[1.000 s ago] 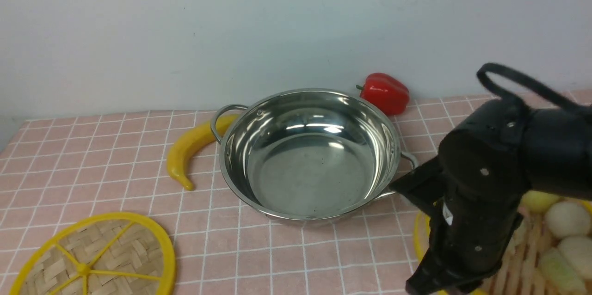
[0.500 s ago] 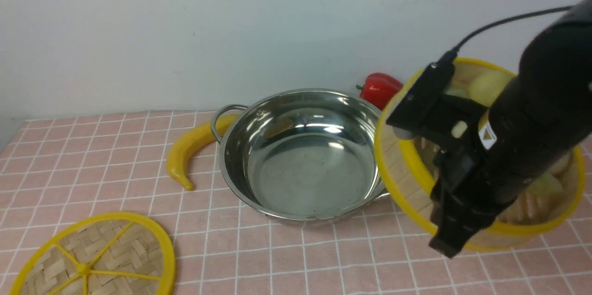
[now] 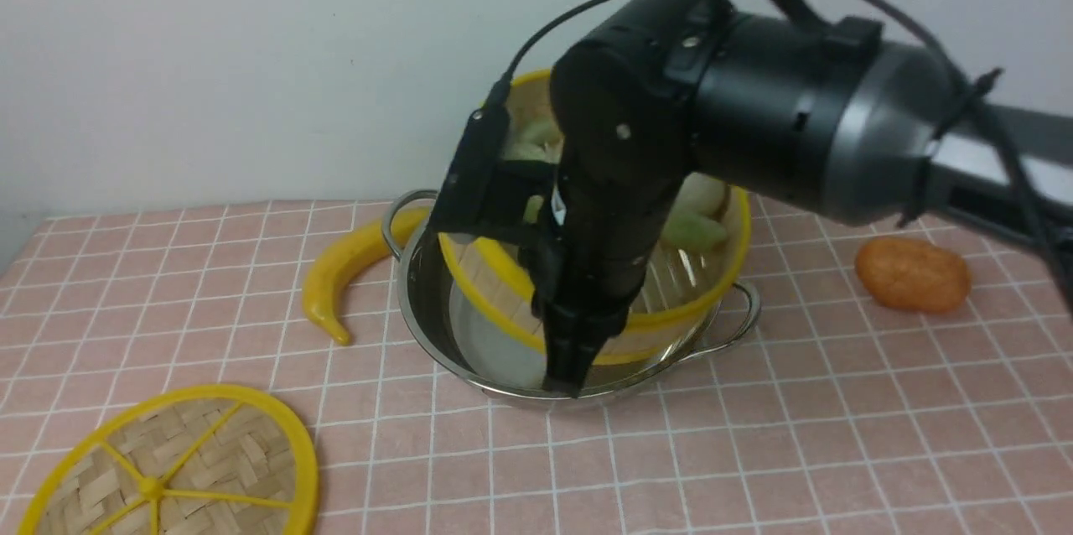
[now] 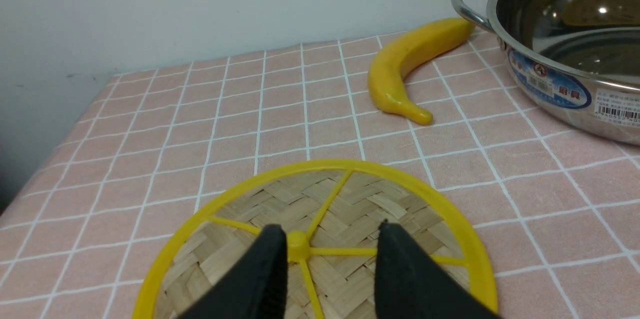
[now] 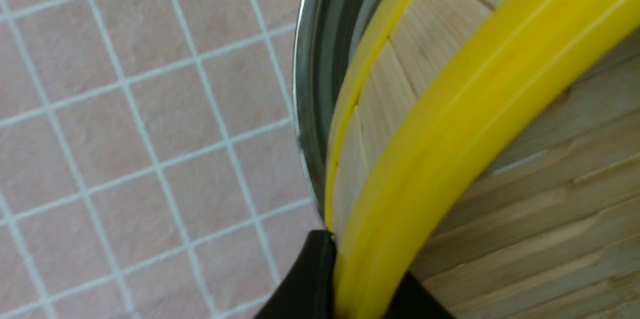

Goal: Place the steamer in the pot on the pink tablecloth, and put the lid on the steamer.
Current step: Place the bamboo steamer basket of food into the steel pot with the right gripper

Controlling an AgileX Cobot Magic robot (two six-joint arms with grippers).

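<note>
The steamer (image 3: 679,319), holding pale food pieces, hangs tilted over the pot (image 3: 417,309) on the pink tablecloth (image 3: 838,418). My right gripper (image 3: 574,355) is shut on the steamer's near yellow rim. In the right wrist view, this gripper (image 5: 362,279) pinches the rim of the steamer (image 5: 475,99) above the pot. The lid (image 3: 176,468) lies flat at the front left. My left gripper (image 4: 331,231) is open and held clear of the lid (image 4: 350,199). It is out of the front view.
A yellow banana (image 3: 344,275) lies against the pot's left handle and also shows in the left wrist view (image 4: 405,64). An orange round item (image 3: 912,273) lies to the right of the pot. A white wall stands behind the table.
My right gripper lifted the steamer from the front right and carried it left over the pot. The orange item came into view. The lid has not moved.
</note>
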